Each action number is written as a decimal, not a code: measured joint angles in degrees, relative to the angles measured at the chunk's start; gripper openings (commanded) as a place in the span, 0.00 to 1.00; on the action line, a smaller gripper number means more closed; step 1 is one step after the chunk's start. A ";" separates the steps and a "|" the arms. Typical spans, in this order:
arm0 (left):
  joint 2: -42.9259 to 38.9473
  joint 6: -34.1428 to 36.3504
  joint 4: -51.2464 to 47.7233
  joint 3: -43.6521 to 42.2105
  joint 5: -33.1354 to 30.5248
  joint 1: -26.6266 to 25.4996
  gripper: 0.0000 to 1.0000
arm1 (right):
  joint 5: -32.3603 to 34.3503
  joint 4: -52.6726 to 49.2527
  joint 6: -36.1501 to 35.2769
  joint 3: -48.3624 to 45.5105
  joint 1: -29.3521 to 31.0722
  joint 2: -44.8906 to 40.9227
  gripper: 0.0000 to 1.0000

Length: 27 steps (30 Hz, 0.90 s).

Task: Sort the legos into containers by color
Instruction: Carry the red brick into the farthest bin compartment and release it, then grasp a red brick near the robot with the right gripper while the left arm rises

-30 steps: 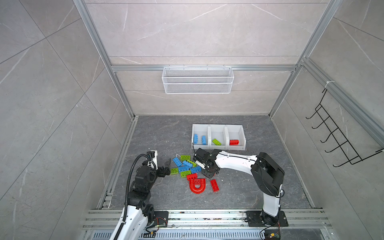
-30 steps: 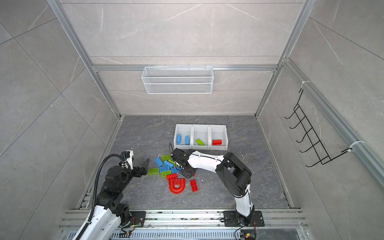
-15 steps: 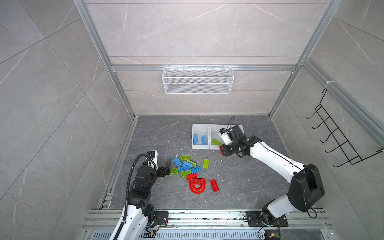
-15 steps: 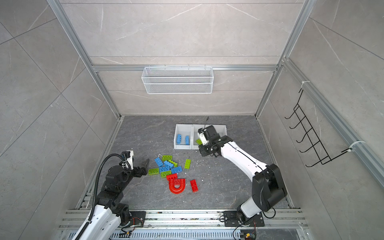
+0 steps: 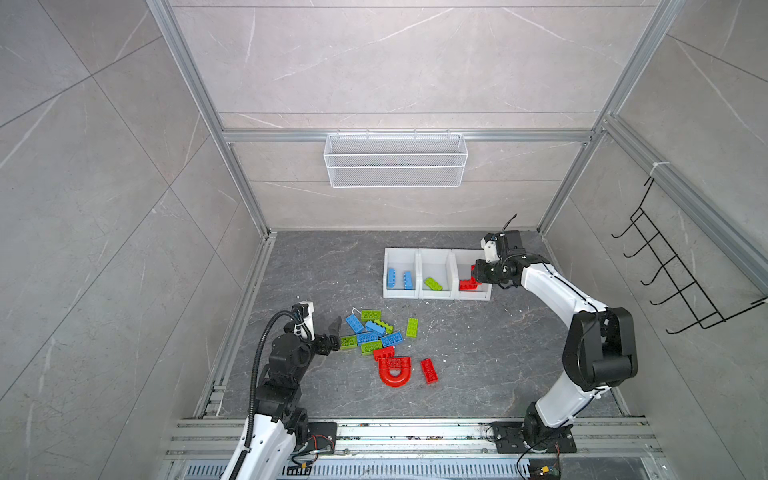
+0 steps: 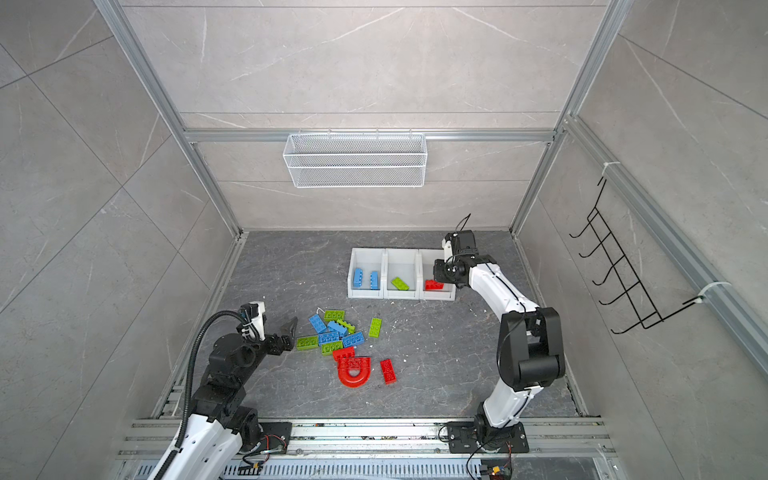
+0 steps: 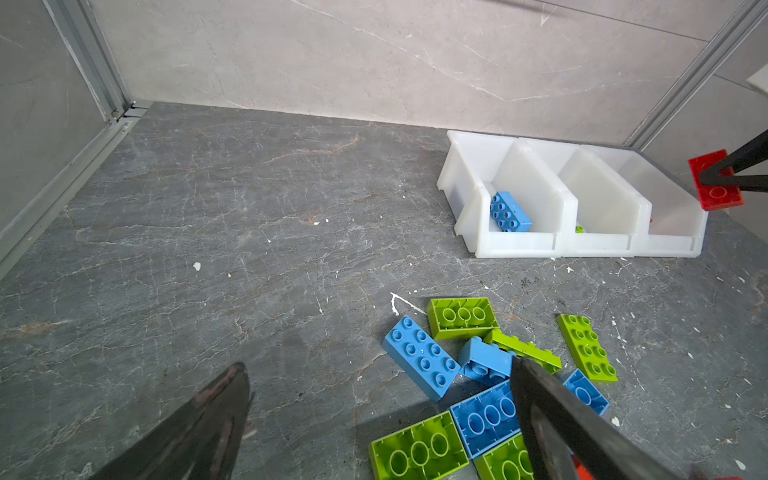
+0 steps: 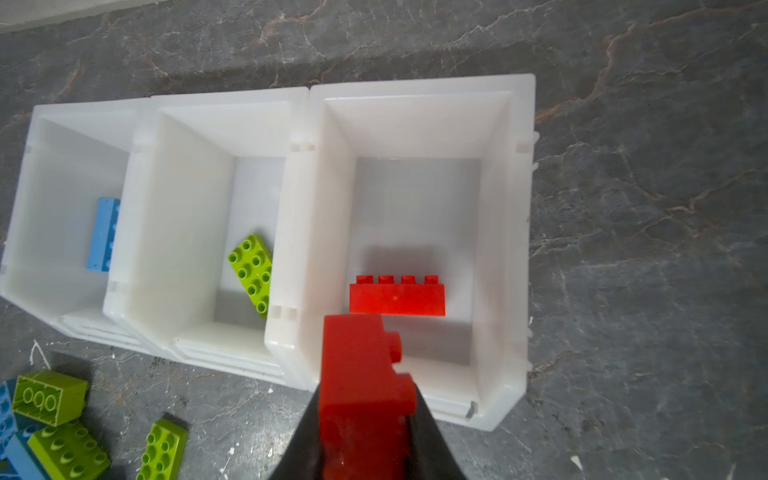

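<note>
At the left of the grey worktop (image 5: pixel 316 266), the left gripper (image 5: pixel 333 336) hangs low with its jaws spread wide and nothing between them, just beside the loose legos (image 5: pixel 370 334), a heap of blue and lime green bricks lying partly on one another. In the left wrist view one dark finger (image 7: pixel 552 415) covers part of that heap; whether it touches a brick cannot be told. Next come a lone green brick (image 5: pixel 412 327), a red arch piece (image 5: pixel 395 372) and a flat red brick (image 5: pixel 429 370), all apart from the containers (image 5: pixel 419 293) farther back. These hold two blue bricks (image 5: pixel 391 277) in the left bin, one green brick (image 5: pixel 432 284) in the middle and a red brick (image 8: pixel 397 297) in the right. Over that right bin, the right gripper (image 8: pixel 365 395) is clamped on another red brick (image 8: pixel 361 357), clear of the one below. A wire basket (image 5: pixel 395 166) hangs on the back wall and a black hook rack (image 5: pixel 673 274) on the right wall.
</note>
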 measured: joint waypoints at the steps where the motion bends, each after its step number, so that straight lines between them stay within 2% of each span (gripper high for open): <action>1: 0.33 -0.09 -0.02 0.00 -0.26 0.00 1.00 | 0.24 0.85 0.17 0.00 0.04 0.55 0.15; 8: 1.22 -2.40 -0.24 0.00 -5.60 0.00 1.00 | 0.22 5.11 1.25 1.27 -0.15 5.27 0.17; 12: 1.22 -3.78 -0.66 0.00 -8.90 0.00 1.00 | 0.17 6.16 1.25 3.34 -0.26 8.87 0.27; 13: 1.22 -4.20 -0.92 0.00 -9.55 0.00 1.00 | 0.09 6.36 1.20 3.67 -0.31 9.51 0.30; 17: 1.46 -4.98 -1.51 0.02 -11.37 0.00 1.00 | -0.70 6.97 1.77 3.93 -0.59 10.32 0.56; 19: 2.08 -5.20 -1.55 0.02 -11.89 0.00 1.00 | -1.42 7.23 1.95 4.28 -0.79 10.32 0.62; 23: 3.15 -6.05 -2.45 0.28 -11.56 0.00 1.00 | -2.97 8.26 2.40 4.68 -0.90 10.10 0.65; 27: 4.98 -7.06 -4.44 4.02 -6.49 0.00 1.00 | -5.42 8.48 2.84 2.62 -0.87 6.51 0.65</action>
